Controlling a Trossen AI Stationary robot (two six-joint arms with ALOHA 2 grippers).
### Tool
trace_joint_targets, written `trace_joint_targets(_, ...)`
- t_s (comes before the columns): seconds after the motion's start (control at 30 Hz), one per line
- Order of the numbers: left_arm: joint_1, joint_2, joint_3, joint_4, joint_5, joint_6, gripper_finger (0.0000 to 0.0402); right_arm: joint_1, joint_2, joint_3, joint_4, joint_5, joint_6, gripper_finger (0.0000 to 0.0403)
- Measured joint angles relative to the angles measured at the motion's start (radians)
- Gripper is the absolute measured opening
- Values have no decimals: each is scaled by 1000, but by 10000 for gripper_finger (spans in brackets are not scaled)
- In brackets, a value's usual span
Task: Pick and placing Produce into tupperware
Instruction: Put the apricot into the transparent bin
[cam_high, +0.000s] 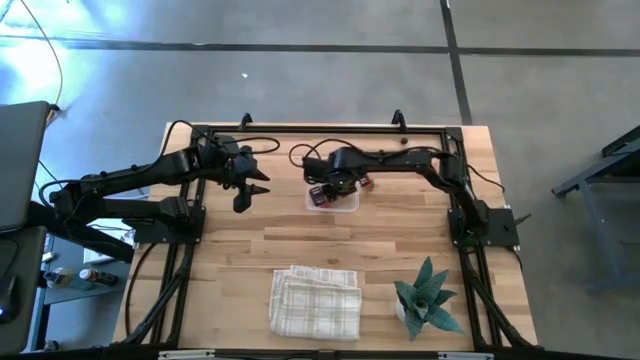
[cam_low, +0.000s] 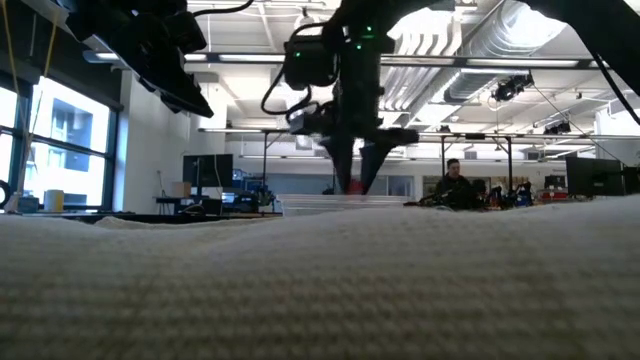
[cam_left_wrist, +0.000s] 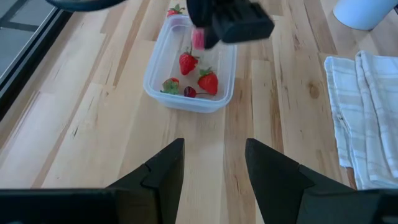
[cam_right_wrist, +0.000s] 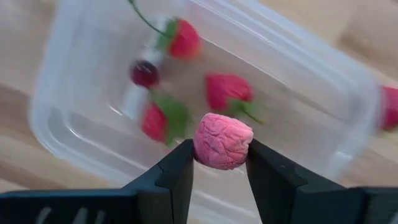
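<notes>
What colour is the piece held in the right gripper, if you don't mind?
Pink, a wrinkled round piece between the right gripper fingers; clearest in the right wrist view.

A light wooden table with a black frame along its edges, standing on a grey concrete floor. On the near part, a white checked folded cloth and, just beside it, a small green plant in a white pot. Far behind the table, a seated person in a big workshop room.

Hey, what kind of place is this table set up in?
Probably a robotics lab or open workshop: bare ducts and strip lights run across a high ceiling, a person sits among desks with monitors, and the wooden table stands on a concrete floor.
</notes>
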Motion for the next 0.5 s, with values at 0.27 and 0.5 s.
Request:
trace_joint_targets(0.27, 0, 0, 0, 0, 0, 0, 159, -21, -2, 13, -90, -53, -132, 129)
trace_joint_targets(0.5, 0, 0, 0, 0, 0, 0, 159, -46, 0, -39, -61, -74, -176, 129)
